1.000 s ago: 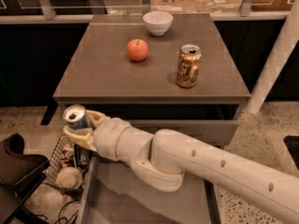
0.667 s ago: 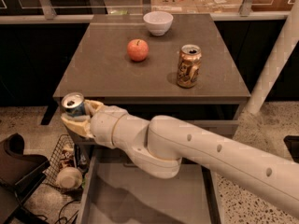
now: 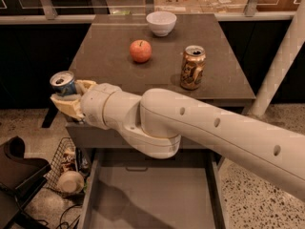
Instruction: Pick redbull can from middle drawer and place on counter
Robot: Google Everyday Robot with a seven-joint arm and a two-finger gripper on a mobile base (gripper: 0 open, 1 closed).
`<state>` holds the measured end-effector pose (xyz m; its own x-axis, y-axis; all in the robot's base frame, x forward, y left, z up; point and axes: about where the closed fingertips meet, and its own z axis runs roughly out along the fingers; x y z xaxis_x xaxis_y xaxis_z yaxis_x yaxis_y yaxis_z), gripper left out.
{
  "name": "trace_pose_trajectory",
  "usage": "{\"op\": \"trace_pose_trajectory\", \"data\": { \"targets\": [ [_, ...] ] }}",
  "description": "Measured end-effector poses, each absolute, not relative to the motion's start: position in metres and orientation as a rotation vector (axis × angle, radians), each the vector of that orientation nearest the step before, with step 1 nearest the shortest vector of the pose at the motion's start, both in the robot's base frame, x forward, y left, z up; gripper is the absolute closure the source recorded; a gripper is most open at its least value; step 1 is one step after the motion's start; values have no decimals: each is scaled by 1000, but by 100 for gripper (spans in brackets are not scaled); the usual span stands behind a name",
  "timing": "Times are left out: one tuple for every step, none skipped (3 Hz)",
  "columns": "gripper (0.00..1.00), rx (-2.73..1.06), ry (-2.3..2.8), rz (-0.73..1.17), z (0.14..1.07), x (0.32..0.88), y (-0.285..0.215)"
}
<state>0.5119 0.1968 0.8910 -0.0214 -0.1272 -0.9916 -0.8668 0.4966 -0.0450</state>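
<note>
Gripper [image 3: 68,100] sits at the front-left corner of the surface [image 3: 102,66], just off its left edge. The jaws are clamped on the redbull can [image 3: 63,84], which is roughly upright with its silver top showing. Arm [image 3: 214,128] crosses from lower right above the open drawer [image 3: 147,194]. On the surface: apple [image 3: 140,50], gold can [image 3: 192,67] to its right, white bowl [image 3: 161,23] at the back. Wire basket [image 3: 64,161] is on the floor left of the drawer.
</note>
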Motion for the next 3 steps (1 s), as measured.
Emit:
{"op": "trace_pose_trajectory", "data": {
  "targets": [
    [100, -921, 1481, 744, 917, 532, 198],
    [100, -942, 1456, 784, 933, 559, 203],
    [100, -955, 1446, 818, 939, 594, 203]
  ]
}}
